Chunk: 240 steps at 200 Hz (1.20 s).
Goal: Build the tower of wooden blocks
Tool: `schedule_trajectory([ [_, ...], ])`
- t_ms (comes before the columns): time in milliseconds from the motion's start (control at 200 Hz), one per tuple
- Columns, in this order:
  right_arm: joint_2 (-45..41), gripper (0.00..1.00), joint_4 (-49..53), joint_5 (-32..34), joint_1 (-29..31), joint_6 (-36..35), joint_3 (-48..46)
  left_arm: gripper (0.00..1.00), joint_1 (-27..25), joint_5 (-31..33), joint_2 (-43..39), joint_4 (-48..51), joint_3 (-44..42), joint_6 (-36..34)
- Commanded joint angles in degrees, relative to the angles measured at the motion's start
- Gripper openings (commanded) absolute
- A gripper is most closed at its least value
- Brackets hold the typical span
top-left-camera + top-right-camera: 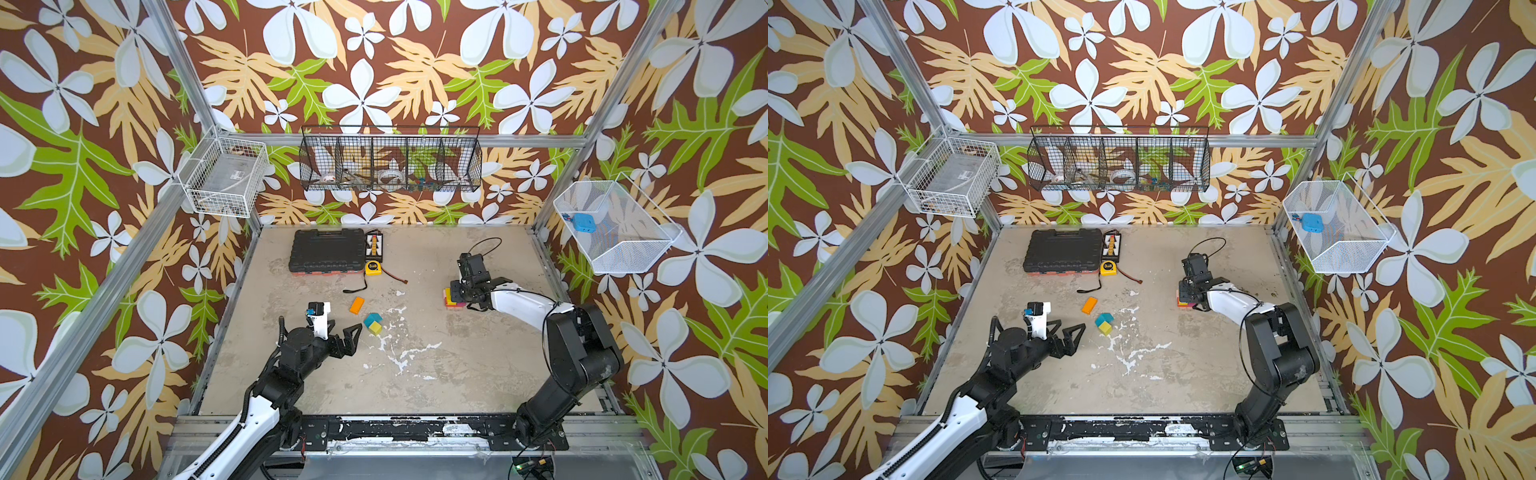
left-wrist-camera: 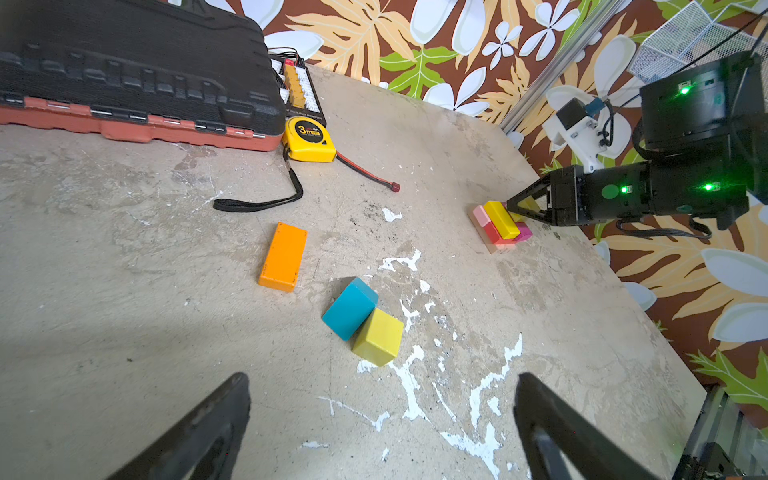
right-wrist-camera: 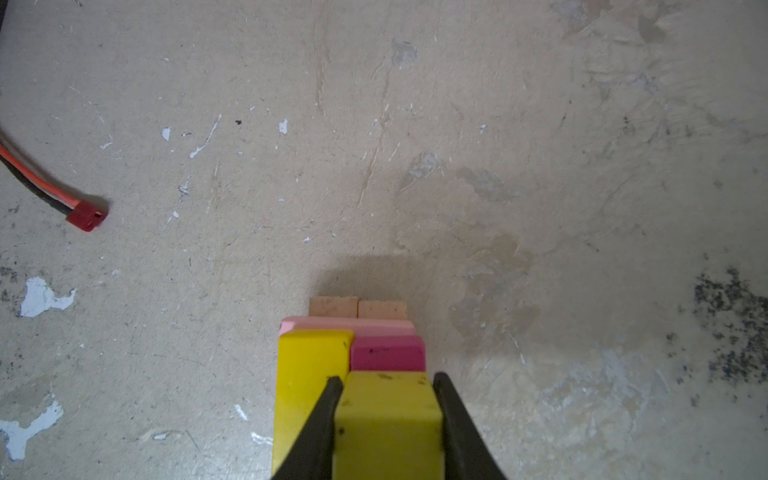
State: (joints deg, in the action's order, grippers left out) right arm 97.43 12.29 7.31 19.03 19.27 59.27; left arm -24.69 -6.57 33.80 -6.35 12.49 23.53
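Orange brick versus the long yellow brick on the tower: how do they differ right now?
The orange brick lies loose on the table; the long yellow brick sits on the tower, atop its pink and red layer. Nothing touches the orange brick; the long yellow brick has the right gripper, jaws against a yellow cube, right beside it. Both are oblong bricks lying flat.

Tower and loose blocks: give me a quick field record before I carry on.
tower: tan base, pink, red and magenta layer, one yellow brick on top
right gripper: jaws against both sides of a second yellow block, beside that brick; seated or not unclear
left gripper: open, empty, over the table
loose blocks: orange brick alone; teal block touching yellow cube
clutter: tape measure beside black case
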Motion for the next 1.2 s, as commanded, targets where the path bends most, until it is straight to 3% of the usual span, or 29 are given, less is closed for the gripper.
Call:
schedule_trajectory([
  [0, -0.42, 0.37, 0.71, -0.1, 0.01, 0.2, -0.19, 1.0, 0.09, -0.6, 0.15, -1.57, 0.5, -0.15],
  [390, -6.3, 0.47, 1.0, 0.64, 0.0, 1.2, -2.39, 1.0, 0.08, 0.15, 0.22, -1.43, 0.48, 0.15],
  [611, -14.45, 0.53, 0.68, 2.76, 0.08, 3.17, -5.93, 1.0, 0.08, 7.85, -2.0, 3.14, 2.45, 2.54],
  [776, -22.07, 0.59, -2.11, 5.93, 0.0, 4.89, -11.12, 1.0, 0.07, 19.97, -8.92, 7.82, 0.49, 10.19],
  [881, -27.39, 0.64, -4.33, 8.18, -0.04, 5.81, -14.93, 1.0, 0.08, 15.03, -17.12, 0.77, -5.8, 11.29],
  [1021, -34.21, 0.7, -8.46, 9.54, -1.97, 7.19, -20.95, 1.0, 0.08, 8.73, -23.17, -0.4, -8.13, 11.68],
  [1106, -37.83, 0.75, -12.13, 7.23, -5.75, 8.33, -25.6, 1.0, 0.07, 2.3, -18.79, -5.03, -8.62, 10.42],
  [1196, -39.82, 0.78, -15.82, 3.16, -11.26, 9.62, -29.79, 0.98, -0.74, -3.27, -8.12, -11.76, -8.06, 10.4],
])
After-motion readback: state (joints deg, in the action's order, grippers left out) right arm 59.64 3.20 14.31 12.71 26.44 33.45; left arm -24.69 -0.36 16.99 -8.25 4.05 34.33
